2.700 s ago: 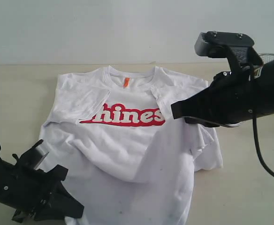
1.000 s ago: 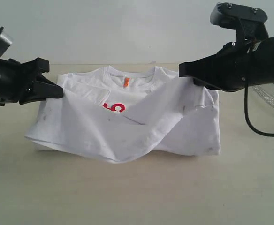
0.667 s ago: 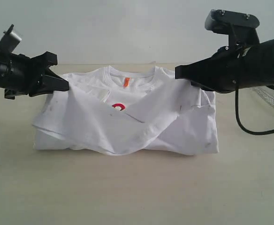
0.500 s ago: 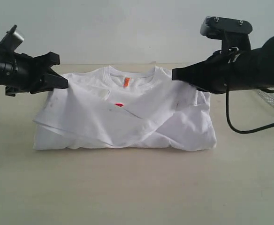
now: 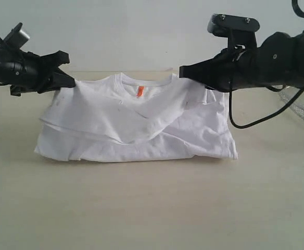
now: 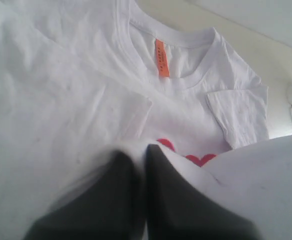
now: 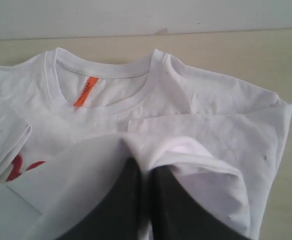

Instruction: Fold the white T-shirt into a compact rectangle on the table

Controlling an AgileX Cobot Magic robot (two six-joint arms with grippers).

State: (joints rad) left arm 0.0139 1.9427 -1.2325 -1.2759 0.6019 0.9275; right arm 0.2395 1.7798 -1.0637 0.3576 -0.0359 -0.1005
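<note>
On the pale table [image 5: 152,208], white T-shirt [image 5: 141,140] doubled over, hem clamped tight in left gripper [image 5: 70,83] and right gripper [image 5: 184,72] above the shoulders, evidently to lay the fold.

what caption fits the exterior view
Left gripper and right gripper pinch the half-folded white T-shirt on the table
</note>
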